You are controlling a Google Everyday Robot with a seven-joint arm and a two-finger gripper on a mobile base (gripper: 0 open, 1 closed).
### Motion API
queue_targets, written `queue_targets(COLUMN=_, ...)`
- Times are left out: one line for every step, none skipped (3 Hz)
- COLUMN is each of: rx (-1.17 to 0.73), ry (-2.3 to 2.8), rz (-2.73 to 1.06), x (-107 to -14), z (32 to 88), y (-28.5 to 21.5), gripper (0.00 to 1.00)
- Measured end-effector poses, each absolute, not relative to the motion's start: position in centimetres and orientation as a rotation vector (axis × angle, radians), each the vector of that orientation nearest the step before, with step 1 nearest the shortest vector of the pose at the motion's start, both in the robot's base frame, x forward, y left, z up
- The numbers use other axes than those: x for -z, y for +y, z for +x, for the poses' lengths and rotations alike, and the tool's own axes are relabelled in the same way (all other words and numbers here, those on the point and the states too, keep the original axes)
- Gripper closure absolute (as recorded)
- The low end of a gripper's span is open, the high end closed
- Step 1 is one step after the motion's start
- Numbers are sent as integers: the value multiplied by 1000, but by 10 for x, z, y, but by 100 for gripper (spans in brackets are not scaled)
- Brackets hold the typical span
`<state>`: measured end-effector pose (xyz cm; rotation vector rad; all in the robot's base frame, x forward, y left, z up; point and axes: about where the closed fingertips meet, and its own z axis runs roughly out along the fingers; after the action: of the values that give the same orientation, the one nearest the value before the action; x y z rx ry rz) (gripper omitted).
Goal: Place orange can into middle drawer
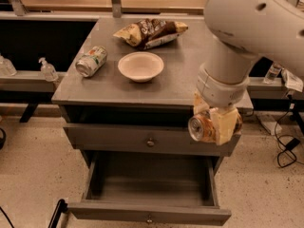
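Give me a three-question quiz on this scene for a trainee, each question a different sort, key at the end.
1. True or false: the orange can lies inside the middle drawer.
2. What lies on its side on the cabinet top, left of the bowl? A chip bag; B green-and-white can; C orange can.
3. Fill in: the middle drawer is pulled ___.
Key: 1 false: the tool is shut on it in front of the closed drawer, near its right end. 2 B. 3 open.
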<state>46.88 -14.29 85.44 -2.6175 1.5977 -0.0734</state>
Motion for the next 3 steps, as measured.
queue_targets(rx=-92, ry=1930, rz=-2341, x=-806, z=443, y=-166, gripper=100)
queue_targets(rx=-321, ry=2141, rz=-1948, x=-765, z=425, y=-186, gripper=100)
queue_targets(rx=-349, ry=2128, rz=-1937, x=-772, z=423, y=-178, gripper=100)
